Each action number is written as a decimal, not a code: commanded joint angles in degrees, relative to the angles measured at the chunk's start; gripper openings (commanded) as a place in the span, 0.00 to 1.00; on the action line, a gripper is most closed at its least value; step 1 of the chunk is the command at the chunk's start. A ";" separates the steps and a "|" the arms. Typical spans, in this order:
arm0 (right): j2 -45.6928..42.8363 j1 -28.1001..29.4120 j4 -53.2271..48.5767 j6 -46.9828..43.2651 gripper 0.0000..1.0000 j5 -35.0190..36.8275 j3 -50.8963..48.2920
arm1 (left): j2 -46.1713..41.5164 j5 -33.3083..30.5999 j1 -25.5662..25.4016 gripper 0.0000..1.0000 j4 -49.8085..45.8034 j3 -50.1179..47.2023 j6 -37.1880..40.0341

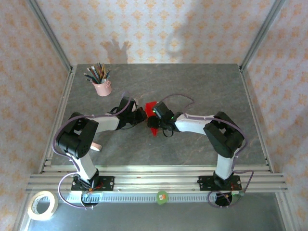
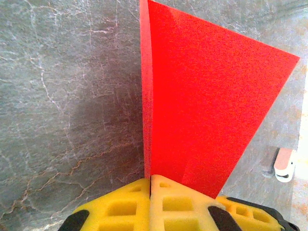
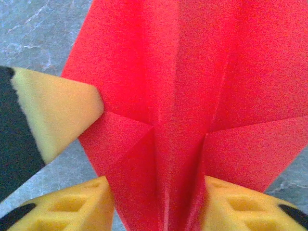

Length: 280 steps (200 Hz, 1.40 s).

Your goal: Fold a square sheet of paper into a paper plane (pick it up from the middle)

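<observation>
Red, one paper plane (image 1: 150, 107) is being pinched at the middle of the bench (image 1: 207, 86) by the left gripper (image 2: 150, 185) and straddled, grip unclear, by the right gripper (image 3: 168, 204), one pink cup (image 1: 102, 88) well apart at the far-left corner.

- You'll find no text, number or brand you can read in any view.
- Bottom centre of the top view — a small green-and-orange sticker (image 1: 161, 197) on the front rail (image 1: 130, 183), too small for you to read.

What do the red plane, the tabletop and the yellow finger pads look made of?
The paper plane: thin matte red paper, sharp creases. The tabletop: grey stone-look surface, pale veins; possibly laminate. The finger pads: yellow, foam-like, matte with moulded pockets.
</observation>
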 commanded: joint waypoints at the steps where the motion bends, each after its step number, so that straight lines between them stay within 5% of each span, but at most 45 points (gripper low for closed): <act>1: 0.69 0.32 -2.62 -0.07 0.40 3.87 1.69 | 0.54 0.54 0.24 0.02 0.07 -0.33 0.95; 46: 1.39 0.31 -4.51 0.57 0.27 5.79 2.71 | 0.69 0.45 0.24 0.02 0.27 -0.58 0.92; 120: 3.02 0.39 -5.36 1.88 0.36 5.40 3.97 | 0.64 0.37 0.24 0.12 0.04 -0.62 0.96; 182: 4.26 0.39 -7.75 2.00 0.34 6.62 5.83 | -2.81 -3.76 0.71 0.30 -2.79 -0.66 1.98; 280: 4.04 -0.06 -13.62 3.22 0.09 13.82 8.65 | -11.83 -13.50 6.30 0.60 -7.91 -5.17 4.57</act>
